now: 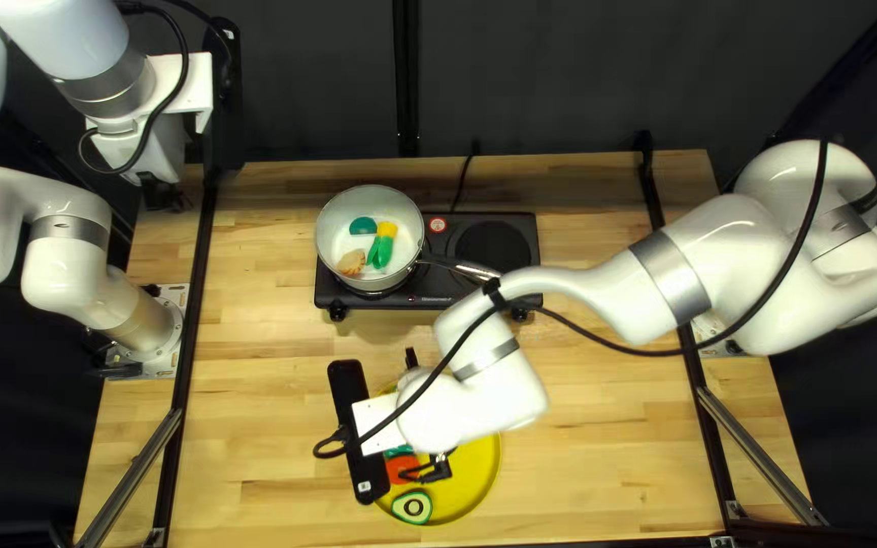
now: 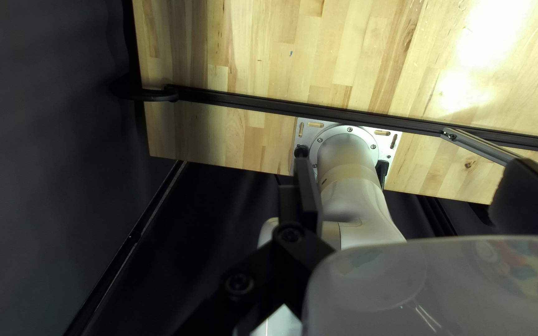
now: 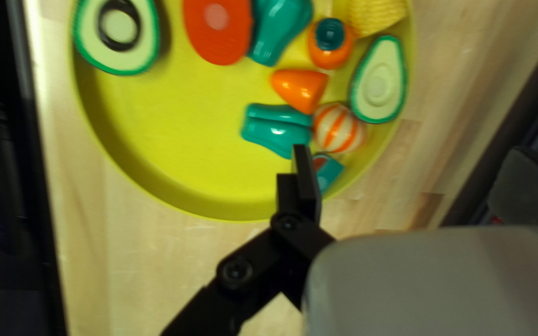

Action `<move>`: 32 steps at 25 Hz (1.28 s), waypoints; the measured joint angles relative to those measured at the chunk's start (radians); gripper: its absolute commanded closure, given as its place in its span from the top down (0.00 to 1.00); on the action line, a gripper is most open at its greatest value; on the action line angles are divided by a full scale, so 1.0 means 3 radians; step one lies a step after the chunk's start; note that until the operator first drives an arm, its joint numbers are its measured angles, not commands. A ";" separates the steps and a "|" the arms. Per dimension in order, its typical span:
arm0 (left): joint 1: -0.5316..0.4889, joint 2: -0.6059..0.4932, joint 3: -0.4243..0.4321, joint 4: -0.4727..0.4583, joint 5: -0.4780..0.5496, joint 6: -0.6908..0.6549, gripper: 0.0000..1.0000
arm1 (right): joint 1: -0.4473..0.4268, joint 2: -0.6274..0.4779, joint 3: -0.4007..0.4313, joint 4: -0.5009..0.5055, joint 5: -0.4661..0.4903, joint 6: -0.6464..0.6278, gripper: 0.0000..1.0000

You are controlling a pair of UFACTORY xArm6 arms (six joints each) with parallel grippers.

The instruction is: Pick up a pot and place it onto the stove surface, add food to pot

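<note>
Several foods lie in the pot (image 1: 330,228), which sits on the left burner of the stove (image 1: 520,228). Right gripper (image 3: 300,149): above the plate (image 1: 484,477), its tip by a teal piece (image 3: 275,127); cannot tell whether open or closed, no food seen in its grip. Left gripper (image 2: 300,158): well away from the food; open or closed, cannot tell. Step, judged: picking more food.

Risks: teal piece is crowded by the striped ball (image 3: 339,127); a sideways push could roll the ball or lift two items. Round, glossy food may slip from an off-centre pinch. My right arm (image 1: 667,284) and its cable (image 1: 611,345) pass close to the handle (image 1: 464,269); a low swing could snag it and turn the pot.

Room: plate rim limits a low approach; table's near edge is close. Bare wood lies between plate and stove. Lift first, then cross above pot rim.
</note>
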 measured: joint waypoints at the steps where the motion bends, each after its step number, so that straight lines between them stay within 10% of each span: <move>1: 0.0000 0.0000 0.0000 0.0000 0.0000 0.0000 1.00 | 0.0010 0.0006 0.0014 0.0026 -0.0009 0.0071 1.00; 18: 0.0000 0.0000 0.0000 0.0000 0.0000 0.0000 1.00 | -0.0047 0.0099 -0.0056 0.0192 -0.0012 0.0749 1.00; 27: 0.0000 0.0000 0.0000 0.0000 0.0000 0.0000 1.00 | 0.0146 -0.0175 0.0420 0.0245 -0.0284 0.2476 1.00; 32: 0.0000 0.0000 0.0000 0.0000 0.0000 0.0000 1.00 | 0.0167 -0.0379 0.0976 0.0211 -0.0603 0.2687 1.00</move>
